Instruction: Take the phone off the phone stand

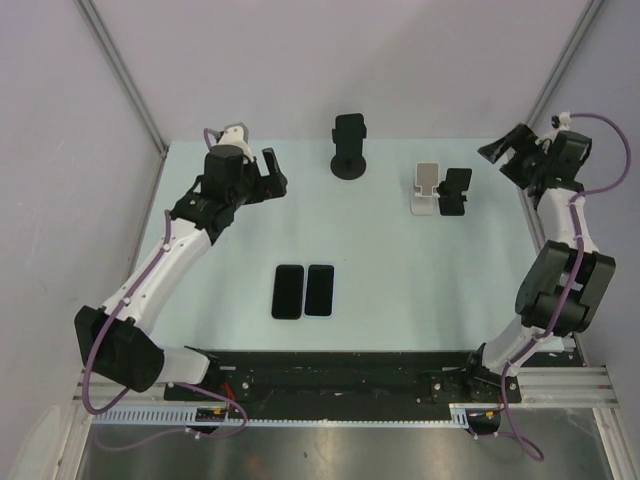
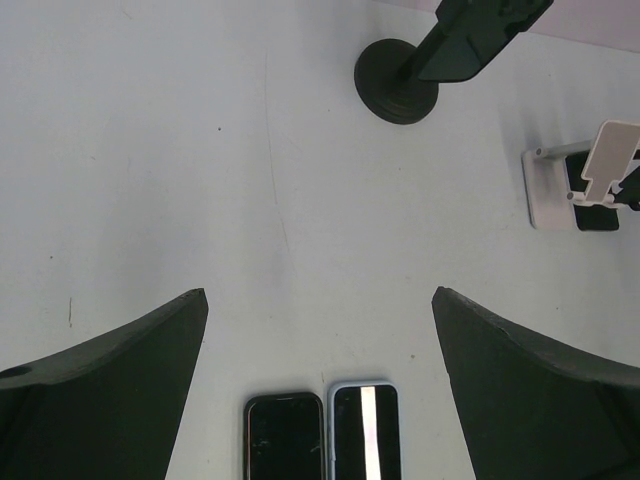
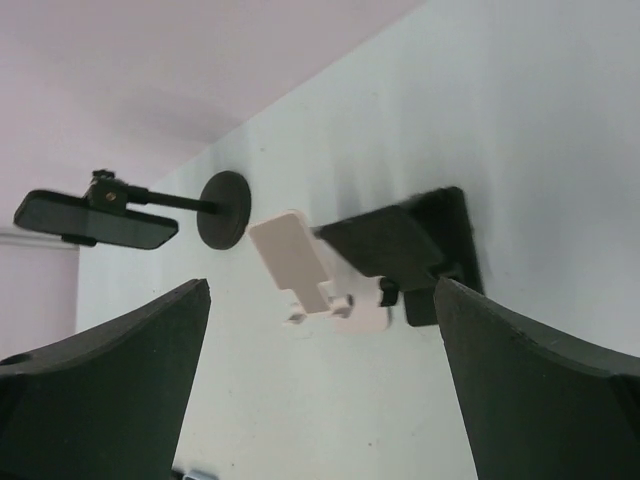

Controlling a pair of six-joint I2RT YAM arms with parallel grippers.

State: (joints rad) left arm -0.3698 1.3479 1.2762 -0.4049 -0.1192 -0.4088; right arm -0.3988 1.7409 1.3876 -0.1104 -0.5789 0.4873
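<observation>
**End effectors.** The left gripper [image 2: 320, 295] is released. Its fingers are spread wide, with the two flat phones in view between them, far below. The right gripper [image 3: 320, 285] is likewise fully spread and grasps nothing.

**Task object.** Two phones lie flat, just beside each other, at 6 o'clock from the table centre: a black-cased phone [image 1: 288, 290] and a light-cased phone [image 1: 319, 289]. Neither rests on a stand. At 2 o'clock, the white stand [image 1: 426, 190] and the black folding stand [image 1: 456, 190] both show bare cradles. At 12 o'clock, the round-base stand [image 1: 349, 165] carries a dark slab. That slab looks like a phone rather than the stand's own cradle.

**Placement.** Lying flat and well away from every edge, the phones appear stable. Removal is not done yet: the slab is still on the round-base stand.

**Clearance.** The right gripper hovers at 3 o'clock from the two small stands, near the right table edge, where room to move is tight. Open surface lies between the stands and the phones.
</observation>
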